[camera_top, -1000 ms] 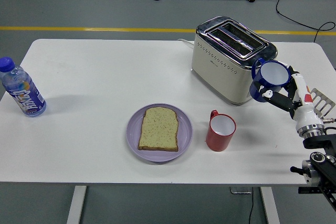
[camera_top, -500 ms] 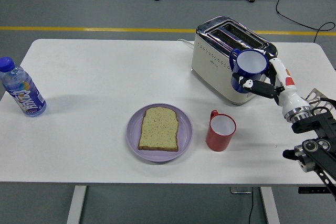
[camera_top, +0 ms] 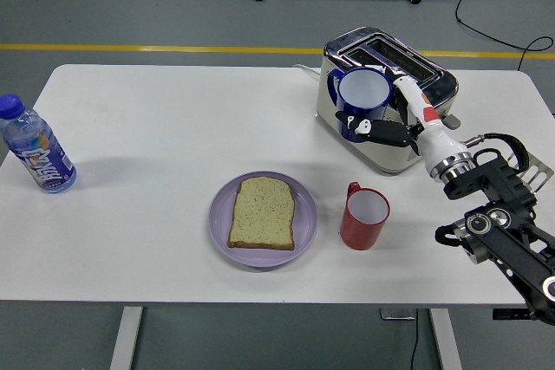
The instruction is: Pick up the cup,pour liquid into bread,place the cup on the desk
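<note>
Head view is showing you the right hand (camera_top: 381, 127) clenching the blue cup (camera_top: 362, 100) by its lower side, holding it upright in the air in front of the toaster (camera_top: 381, 140). You are looking at the bread (camera_top: 263, 212) lying on the purple plate (camera_top: 220, 230), down and to the left of the cup, with the red mug (camera_top: 364, 217) sitting right of the plate; the left hand is not showing.

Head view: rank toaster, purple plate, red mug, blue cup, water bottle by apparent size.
1. toaster
2. purple plate
3. water bottle
4. red mug and blue cup, held by the right hand: they look alike; the cup is lifted nearer the camera, so unranked.
</note>
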